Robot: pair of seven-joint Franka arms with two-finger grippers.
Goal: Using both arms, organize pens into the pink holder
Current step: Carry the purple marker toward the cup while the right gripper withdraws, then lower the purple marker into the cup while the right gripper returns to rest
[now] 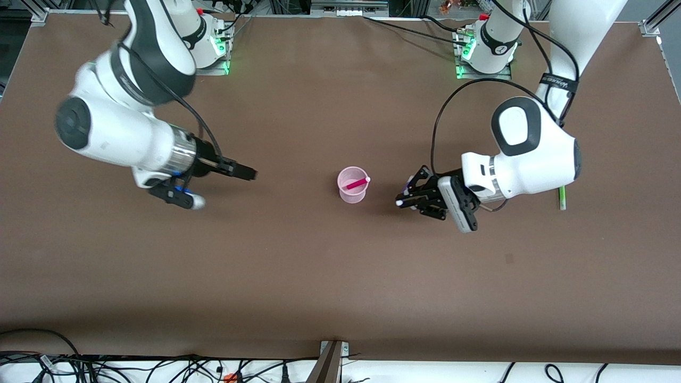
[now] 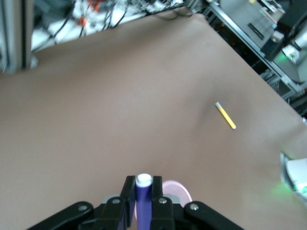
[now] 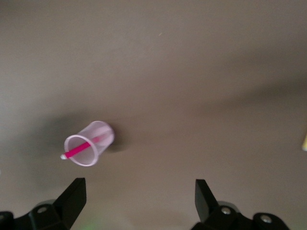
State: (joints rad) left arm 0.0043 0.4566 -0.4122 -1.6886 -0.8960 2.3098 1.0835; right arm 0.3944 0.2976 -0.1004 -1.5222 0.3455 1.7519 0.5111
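The pink holder (image 1: pixel 351 198) stands upright mid-table with the magenta-pink pen (image 1: pixel 357 184) leaning inside it. My left gripper (image 1: pixel 407 196) is shut on the dark purple pen (image 2: pixel 144 201), white end forward, high over the table just beside the holder on the left arm's side. The holder (image 2: pixel 179 193) shows past the left gripper (image 2: pixel 144 184). My right gripper (image 1: pixel 250 173) hangs open and empty over bare table toward the right arm's end. It (image 3: pixel 139 184) looks at the holder (image 3: pixel 103 132) and the magenta pen (image 3: pixel 76 150). The yellow pen (image 2: pixel 225 115) lies flat on the table. The green pen (image 1: pixel 562 198) lies beside the left arm.
The brown table (image 1: pixel 340 276) stretches wide around the holder. Cables and a post run along its edge nearest the front camera. The arm bases (image 1: pixel 484 53) stand at the edge farthest from it. The yellow pen does not show in the front view.
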